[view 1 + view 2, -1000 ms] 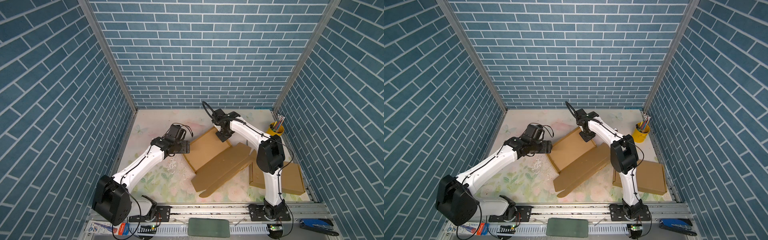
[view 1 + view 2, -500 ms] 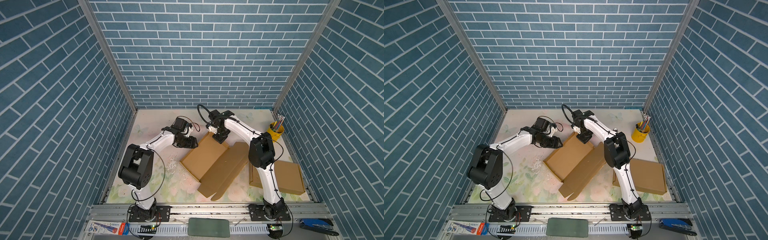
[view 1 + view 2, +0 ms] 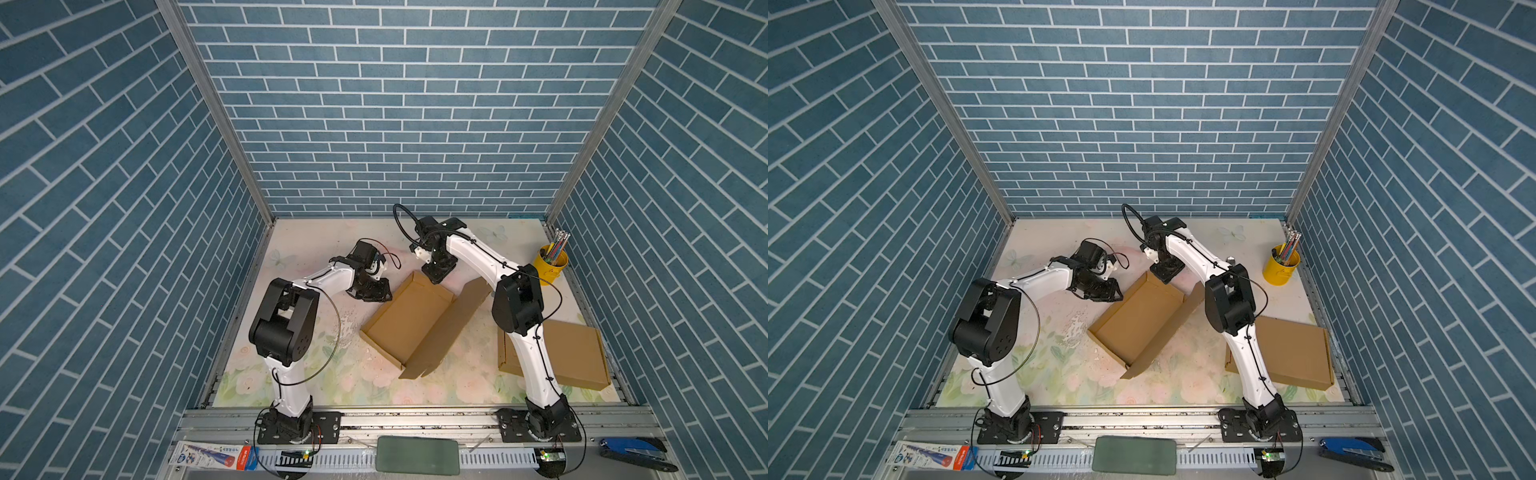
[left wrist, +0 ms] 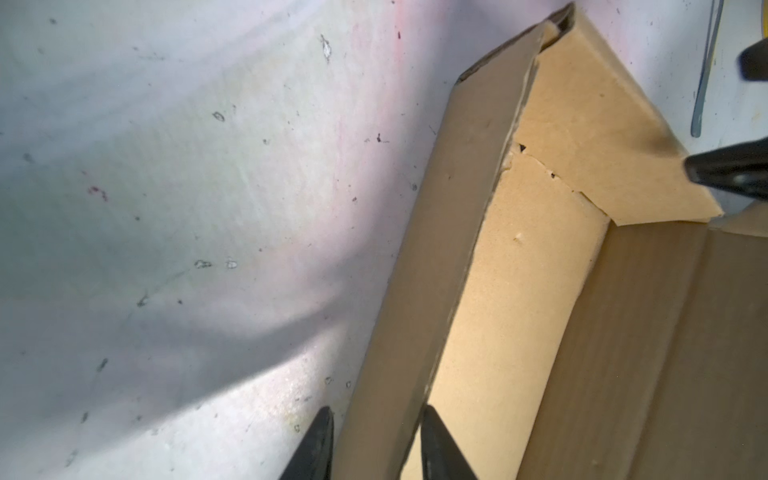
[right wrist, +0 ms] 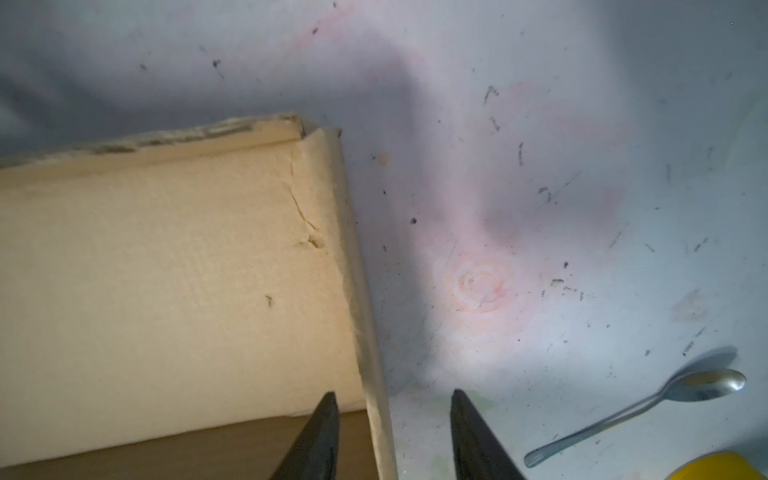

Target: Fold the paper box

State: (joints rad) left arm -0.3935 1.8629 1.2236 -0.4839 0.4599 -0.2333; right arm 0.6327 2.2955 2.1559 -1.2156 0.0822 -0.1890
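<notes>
The paper box is brown cardboard: an open tray with its walls raised and its lid flap lying out to the right. My left gripper is at the tray's far left wall. In the left wrist view its fingers stand on either side of that wall, the left gripper narrowly open with a thin gap on the outer side. My right gripper hangs over the far corner. In the right wrist view the right gripper is open astride the wall edge, touching nothing.
A yellow cup of pencils stands at the back right. A second flat cardboard box lies at the right, under the right arm. A spoon lies on the mat near the right gripper. A blue tool rests on the front rail.
The right gripper has opened and let go of the far wall. The left gripper has moved in over the left wall and narrowed around it. The box has turned and shifted forward.
</notes>
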